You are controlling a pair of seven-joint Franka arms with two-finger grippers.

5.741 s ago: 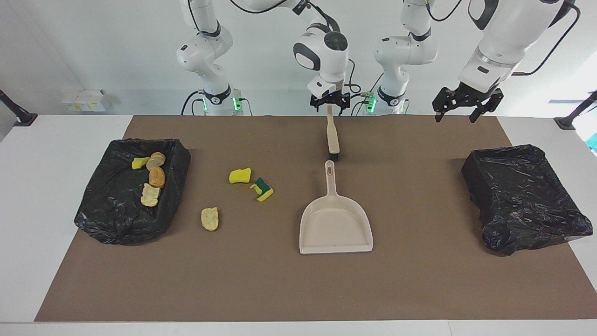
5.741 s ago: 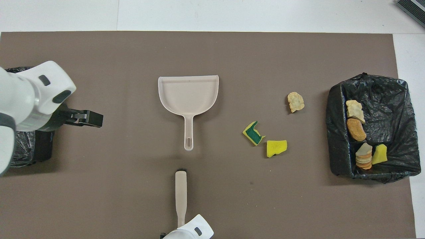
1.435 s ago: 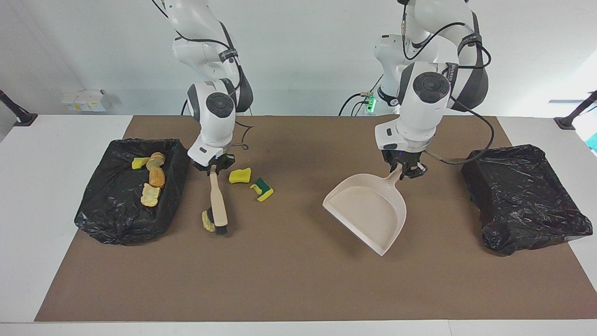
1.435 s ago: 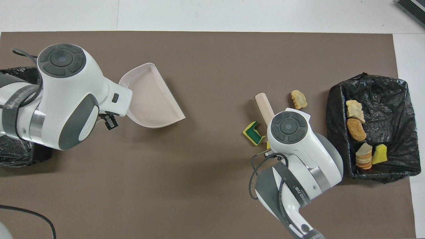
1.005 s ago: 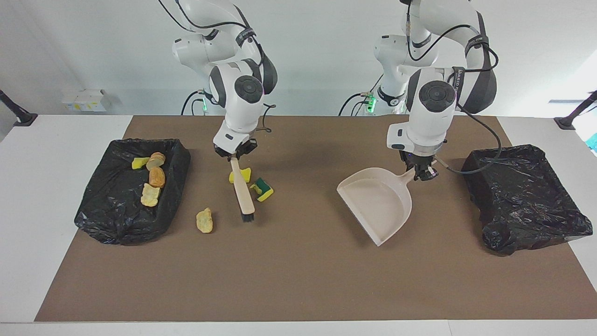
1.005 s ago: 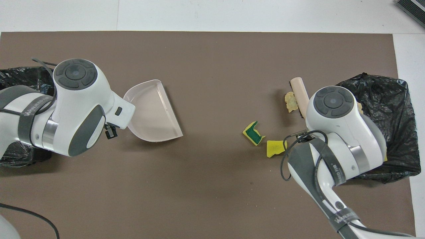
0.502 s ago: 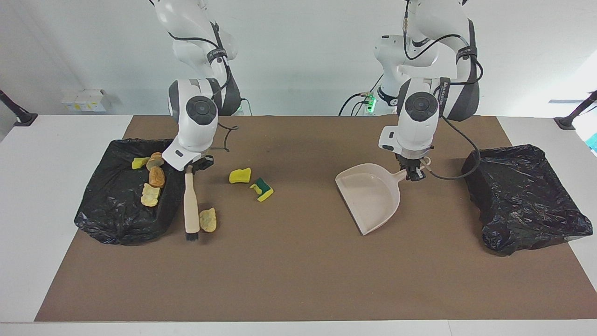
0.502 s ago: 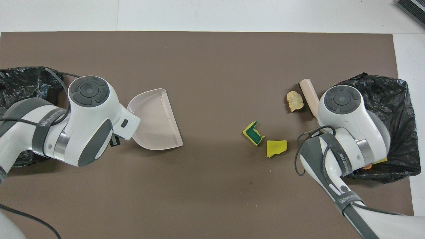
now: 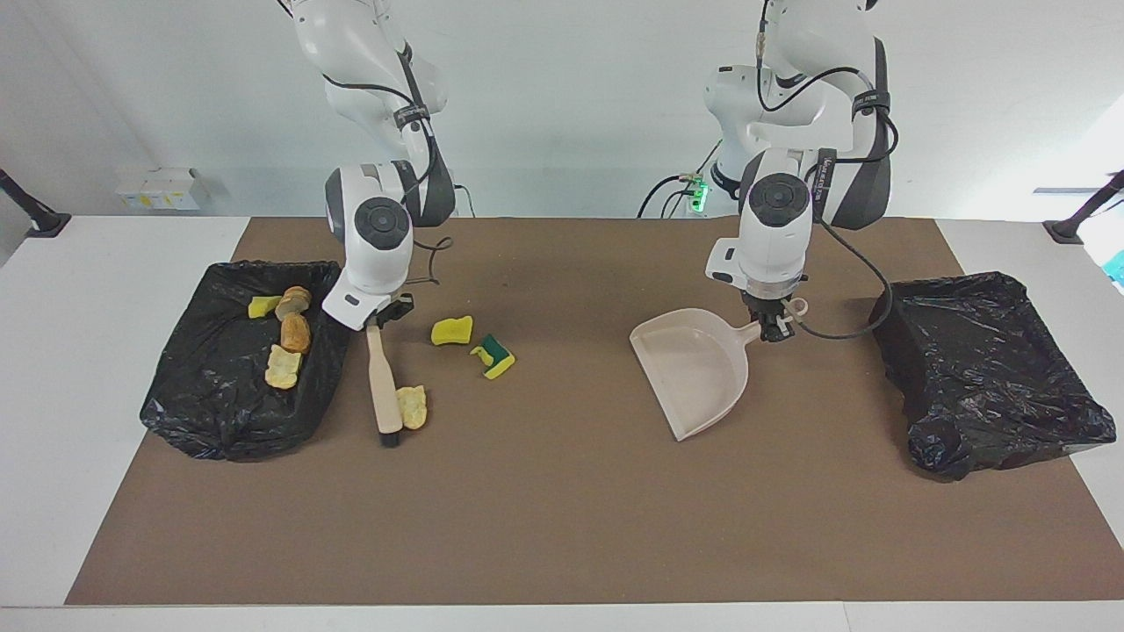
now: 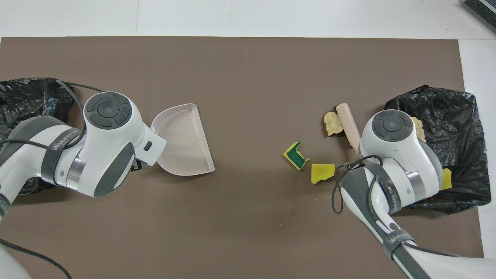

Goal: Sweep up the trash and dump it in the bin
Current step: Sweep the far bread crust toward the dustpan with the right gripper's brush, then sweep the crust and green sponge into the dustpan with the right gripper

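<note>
Right gripper [image 9: 376, 321] fingers clamped on the handle of the beige brush [image 9: 383, 379]; bristles down on the brown mat [image 9: 562, 527], touching a bread scrap [image 9: 412, 407] that lies beside the brush head, toward the left arm's end; yellow sponge chunk [image 9: 452, 330] and green-layered sponge chunk [image 9: 495, 355] lie nearer the robots than that scrap; four more scraps [image 9: 284, 338] sit in the black-lined bin [image 9: 219, 412] at the right arm's end of the desk; left gripper [image 9: 776, 328] fingers pinch the handle of the beige dustpan [image 9: 695, 373], pan tilted over mid-mat; second black-lined bin [image 9: 992, 369] at the left arm's end
</note>
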